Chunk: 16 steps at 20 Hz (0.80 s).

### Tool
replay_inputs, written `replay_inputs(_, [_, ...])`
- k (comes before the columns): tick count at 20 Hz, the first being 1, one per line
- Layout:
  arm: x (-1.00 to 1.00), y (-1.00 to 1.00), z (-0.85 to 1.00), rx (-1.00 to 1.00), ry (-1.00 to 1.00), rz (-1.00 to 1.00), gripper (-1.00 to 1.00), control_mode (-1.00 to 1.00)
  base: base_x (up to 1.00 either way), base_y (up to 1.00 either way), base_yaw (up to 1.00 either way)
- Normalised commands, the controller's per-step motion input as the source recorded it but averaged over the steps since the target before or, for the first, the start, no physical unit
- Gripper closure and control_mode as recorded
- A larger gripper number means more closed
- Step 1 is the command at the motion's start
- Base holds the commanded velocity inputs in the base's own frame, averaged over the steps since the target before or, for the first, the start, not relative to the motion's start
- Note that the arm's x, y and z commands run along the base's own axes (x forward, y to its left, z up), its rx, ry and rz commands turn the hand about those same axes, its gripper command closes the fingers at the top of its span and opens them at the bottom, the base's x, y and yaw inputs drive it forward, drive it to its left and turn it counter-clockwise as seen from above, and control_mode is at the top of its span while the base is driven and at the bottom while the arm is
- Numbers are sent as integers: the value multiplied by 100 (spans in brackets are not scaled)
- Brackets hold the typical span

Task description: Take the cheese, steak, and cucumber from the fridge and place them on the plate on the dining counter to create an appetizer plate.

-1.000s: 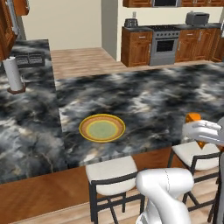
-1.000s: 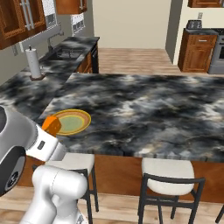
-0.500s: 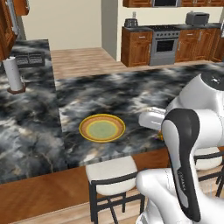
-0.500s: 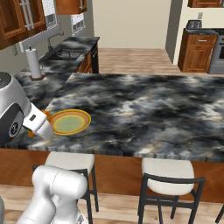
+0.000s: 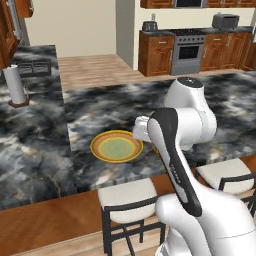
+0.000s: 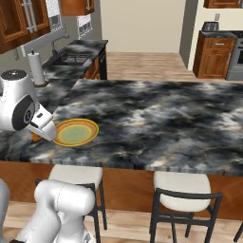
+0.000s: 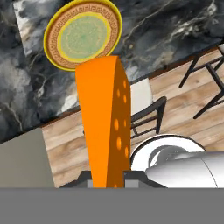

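Orange and full of little holes, the wedge of cheese [image 7: 105, 122] stands up tall between the two dark tips of the gripper [image 7: 107, 177]. The gripper is squeezed tight on the bottom of the cheese, so it cannot drop while the arm carries it. The cheese is up in the air, not on anything yet. It is near the round plate with the yellow rim and pale green middle [image 7: 83, 34], which sits on the dark black-and-white marbled stone desk [image 7: 175, 26]. The plate has no food on it. I think the cheese is held this way so the arm can bring it over the plate and set it down there.

The hand view looks along the cheese. It shows the grip, the holes in the cheese and the pretty pattern on the plate rim. It also shows the wood floor and a stool below, so the cheese seems to be over the desk's near edge, not over the plate yet.

The left base view shows the plate [image 5: 116, 147] close to the desk's front edge, with the big white arm in front of the gripper. The right base view shows the plate [image 6: 75, 132] from the other side, and just a tiny bit of orange [image 6: 35, 138] peeks out behind the arm, beside the plate.
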Motion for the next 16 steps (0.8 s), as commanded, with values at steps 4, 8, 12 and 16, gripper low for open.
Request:
replay_inputs(4, [61, 32, -31, -8, 1, 0, 100, -100, 0, 0, 0])
replay_inputs(8, [50, 15, -26, -5, 0, 0, 100, -100, 0, 0, 0])
replay_inputs(12, [46, 2, -31, -1, 0, 0, 100, -100, 0, 0, 0])
replay_inputs(16, [38, 0, -34, 1, 6, 0, 100, -100, 0, 0, 0])
